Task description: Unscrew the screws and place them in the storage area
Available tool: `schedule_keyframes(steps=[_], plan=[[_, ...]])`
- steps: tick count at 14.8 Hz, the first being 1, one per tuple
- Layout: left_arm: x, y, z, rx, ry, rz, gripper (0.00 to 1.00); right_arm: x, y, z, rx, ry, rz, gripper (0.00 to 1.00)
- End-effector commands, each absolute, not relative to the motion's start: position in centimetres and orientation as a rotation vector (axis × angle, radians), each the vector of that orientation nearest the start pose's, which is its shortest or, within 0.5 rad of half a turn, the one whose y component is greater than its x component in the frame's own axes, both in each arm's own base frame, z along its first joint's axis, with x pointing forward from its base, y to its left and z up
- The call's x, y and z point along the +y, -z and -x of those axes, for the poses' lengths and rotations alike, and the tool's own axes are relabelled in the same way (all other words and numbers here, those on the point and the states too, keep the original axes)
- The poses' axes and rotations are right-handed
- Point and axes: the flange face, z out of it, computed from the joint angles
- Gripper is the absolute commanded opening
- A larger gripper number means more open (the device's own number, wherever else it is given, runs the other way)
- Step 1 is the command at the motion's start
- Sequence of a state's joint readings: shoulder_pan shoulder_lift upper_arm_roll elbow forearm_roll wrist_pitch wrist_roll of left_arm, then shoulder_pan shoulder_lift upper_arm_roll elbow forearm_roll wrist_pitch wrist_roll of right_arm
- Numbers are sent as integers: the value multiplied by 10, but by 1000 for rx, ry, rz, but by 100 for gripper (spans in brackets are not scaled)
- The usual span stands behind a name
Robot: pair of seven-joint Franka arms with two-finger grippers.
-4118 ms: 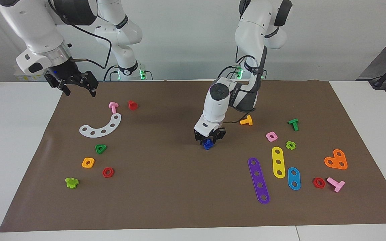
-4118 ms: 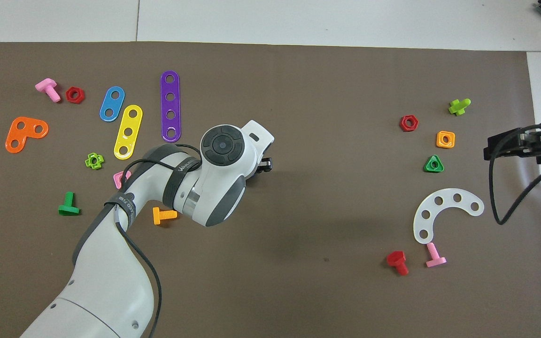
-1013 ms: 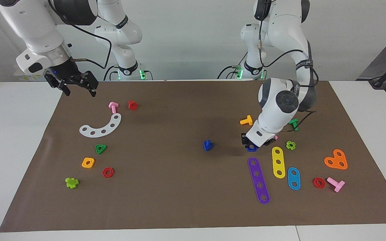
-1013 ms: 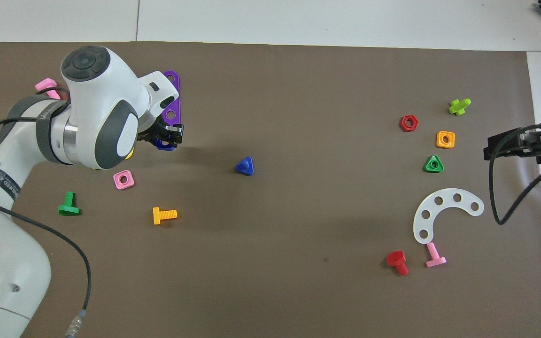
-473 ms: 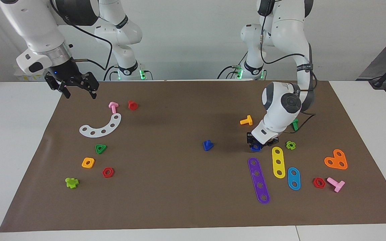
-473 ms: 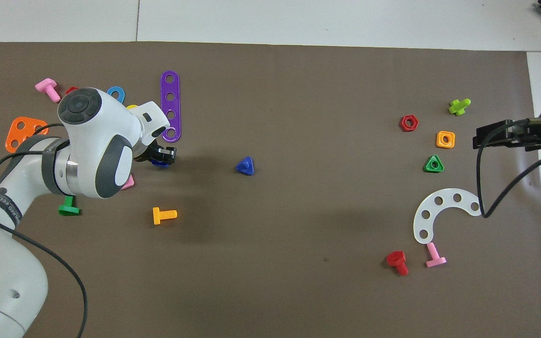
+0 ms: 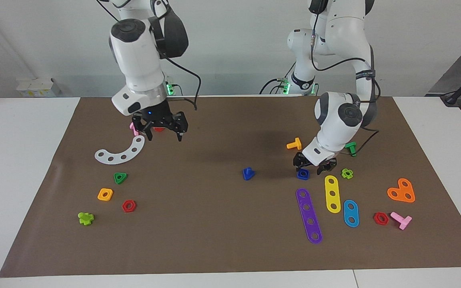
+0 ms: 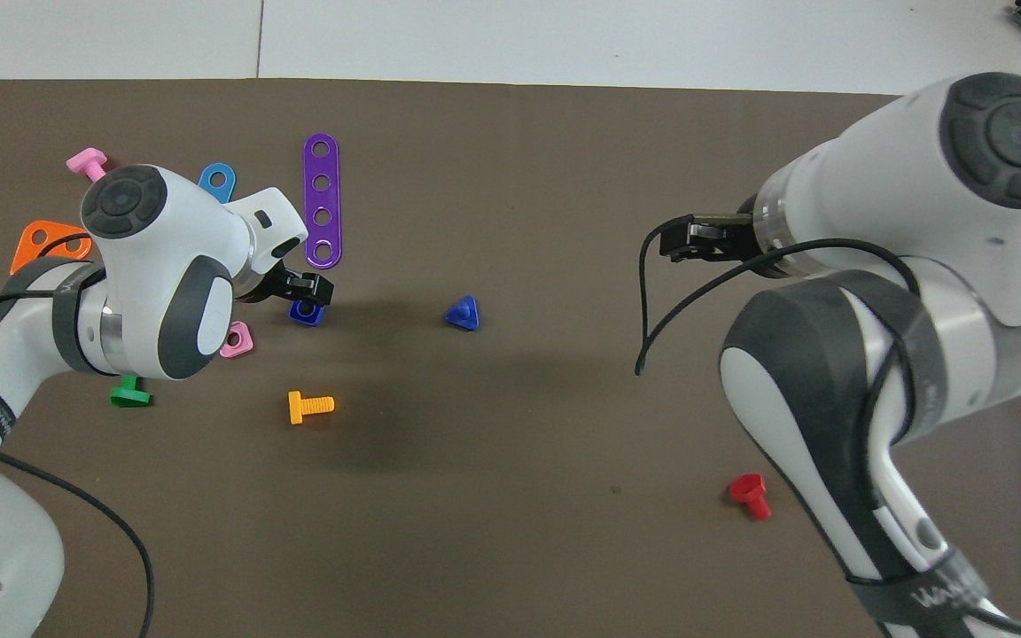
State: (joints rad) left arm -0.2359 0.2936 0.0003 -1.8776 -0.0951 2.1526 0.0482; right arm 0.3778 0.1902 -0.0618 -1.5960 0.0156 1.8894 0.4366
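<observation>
1. My left gripper [image 7: 314, 165] has just let go; its fingers stand apart above the blue square nut [image 7: 303, 174], which now lies beside the purple strip [image 7: 309, 216].
2. The blue bolt [image 7: 248, 173] lies well apart from that strip, unstored.
3. My right gripper [image 7: 162, 130], fingers spread, has swung in.

White arms [image 7: 336, 128], dark joint caps, black cables.

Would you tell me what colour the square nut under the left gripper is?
Royal blue; the square nut shows best in the facing view.
</observation>
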Motion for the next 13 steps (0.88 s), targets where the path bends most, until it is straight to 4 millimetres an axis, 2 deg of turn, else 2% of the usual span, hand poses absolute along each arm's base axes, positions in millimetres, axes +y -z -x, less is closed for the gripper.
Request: schedule_keyframes(steps=[1, 2, 4, 5, 6, 8, 9, 10, 13], plan=[[-118, -407, -607, 410, -82, 3218, 85, 256, -496, -630, 266, 196, 3061, 100], [-103, -419, -606, 419, -78, 3219, 84, 271, -482, -634, 270, 227, 3046, 100], [-77, -441, -598, 463, -66, 3217, 83, 318, -454, -626, 252, 237, 3020, 100], [-61, -448, -594, 500, -89, 3215, 82, 336, -448, -625, 264, 273, 2980, 100], [-50, -455, -590, 536, -111, 3212, 81, 356, -430, -620, 244, 272, 2978, 100], [-23, -463, -584, 584, -124, 3211, 80, 408, -382, -603, 183, 241, 3011, 100], [-13, -466, -583, 598, -120, 3210, 79, 428, -368, -598, 154, 263, 3007, 100], [-1, -470, -581, 593, -117, 3211, 79, 435, -363, -594, 116, 294, 3013, 100], [36, -490, -570, 562, -86, 3219, 78, 439, -345, -592, 70, 305, 3037, 100]])
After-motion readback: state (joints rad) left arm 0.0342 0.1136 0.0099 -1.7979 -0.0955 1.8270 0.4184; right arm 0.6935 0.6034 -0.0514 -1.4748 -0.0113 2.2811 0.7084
